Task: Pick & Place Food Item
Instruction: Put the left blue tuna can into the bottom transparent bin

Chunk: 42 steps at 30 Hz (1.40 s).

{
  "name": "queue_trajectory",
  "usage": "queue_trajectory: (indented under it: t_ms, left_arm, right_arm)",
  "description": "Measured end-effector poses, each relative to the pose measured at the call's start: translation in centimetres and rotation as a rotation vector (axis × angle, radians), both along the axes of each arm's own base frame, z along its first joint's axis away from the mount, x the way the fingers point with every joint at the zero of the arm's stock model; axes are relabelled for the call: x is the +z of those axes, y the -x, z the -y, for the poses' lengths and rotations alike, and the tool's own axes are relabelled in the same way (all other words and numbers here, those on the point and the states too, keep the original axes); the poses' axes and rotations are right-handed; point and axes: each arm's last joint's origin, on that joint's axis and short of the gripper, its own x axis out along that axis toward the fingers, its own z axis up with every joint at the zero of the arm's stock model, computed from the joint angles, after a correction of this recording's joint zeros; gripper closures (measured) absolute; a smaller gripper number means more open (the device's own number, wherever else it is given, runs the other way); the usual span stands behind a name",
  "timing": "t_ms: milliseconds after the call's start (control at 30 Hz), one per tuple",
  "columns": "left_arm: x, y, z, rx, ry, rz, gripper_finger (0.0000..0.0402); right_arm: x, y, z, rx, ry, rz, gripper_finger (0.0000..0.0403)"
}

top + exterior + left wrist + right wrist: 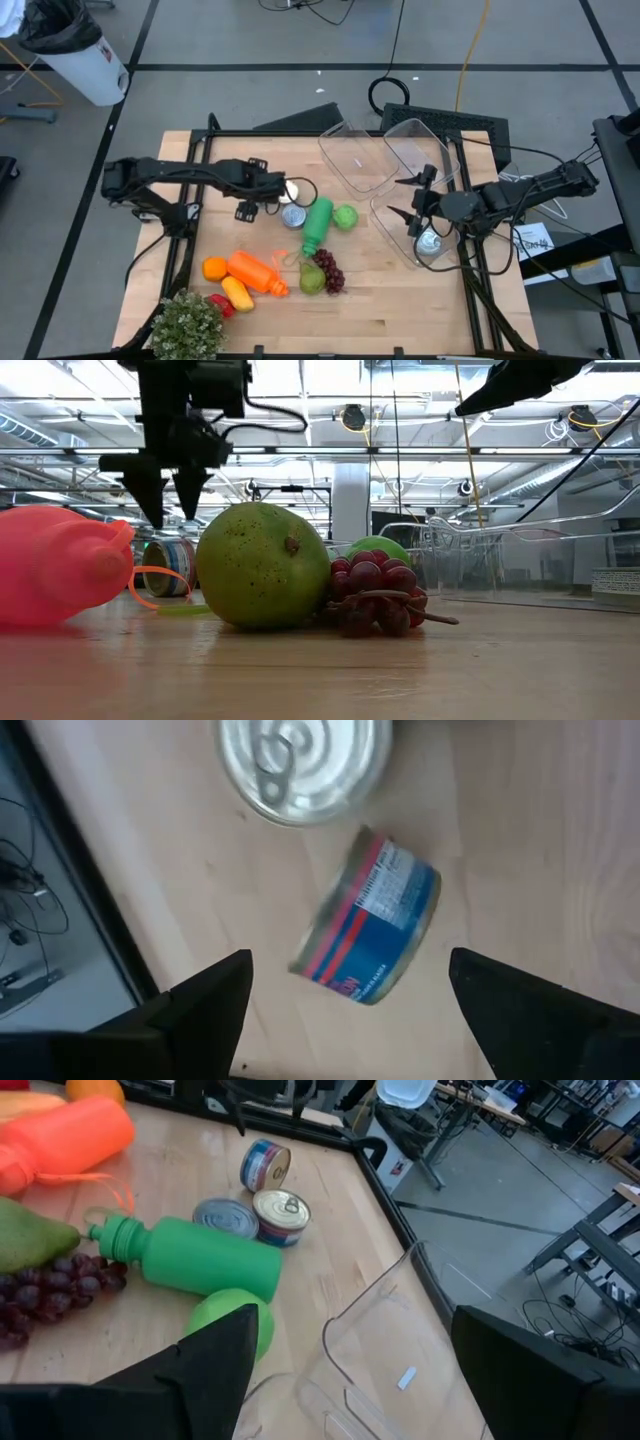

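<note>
A small can with a blue and red label point(368, 925) lies on its side on the wooden table point(400, 310), beside two upright cans point(281, 1215) point(226, 1218). My left gripper point(350, 1010) points down over the lying can, open, one finger on either side of it and clear of it; the low view shows it point(165, 490) still above the cans. To the right lie a green bottle point(316, 225) and a green round fruit point(345, 217). My right gripper point(405, 197) waits open above a clear container point(395, 228) at the right.
Near the front lie an orange bottle point(255, 272), an orange point(214, 268), a pear point(312, 278), grapes point(330, 270) and a leafy plant point(188, 325). Two more clear containers point(355, 155) point(420, 150) stand at the back right. A can point(430, 243) sits in the right container.
</note>
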Motion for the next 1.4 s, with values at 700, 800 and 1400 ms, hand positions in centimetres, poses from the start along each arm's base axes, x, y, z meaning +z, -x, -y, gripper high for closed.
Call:
queue_trajectory:
  t_ms: [700,800,1400]
  left_arm:
    - [-5.1,-2.2,-0.7,-0.031,-0.021,-0.217,0.0116]
    - [-5.3,-2.5,-0.7,-0.003,-0.005,-0.177,0.0144]
    - [3.0,-3.1,1.4,0.097,-0.221,0.221,0.0227]
  right_arm:
    - [-0.7,-0.1,0.0,0.002,0.004,-0.001,0.009]
    - [-0.7,-0.1,0.0,0.002,0.003,-0.001,0.009]
    - [-0.6,-0.2,0.0,-0.023,-0.059,0.039,0.009]
